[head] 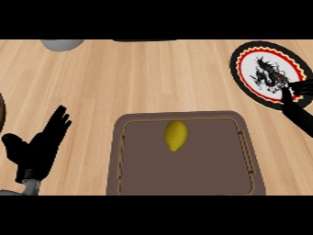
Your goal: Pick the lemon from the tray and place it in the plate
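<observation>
Step in hand: reach and grasp, not yet begun. Lemon (176,135) lying loose in the tray (138,183), nearer the tray's far rim and about midway between its side walls, long axis pointing toward that far rim. Plate (250,51) near the worktop's far right corner, well apart from the tray. Right hand (306,103) over the plate's near right rim, fingers curled and holding nothing. Left hand (40,142) resting by the worktop's near left edge, fingers straight and spread. Recommended: bring the right hand leftward over the tray's right wall, open fingers before descent, close across the lemon's short axis, lift clear of the rim before carrying to the plate
</observation>
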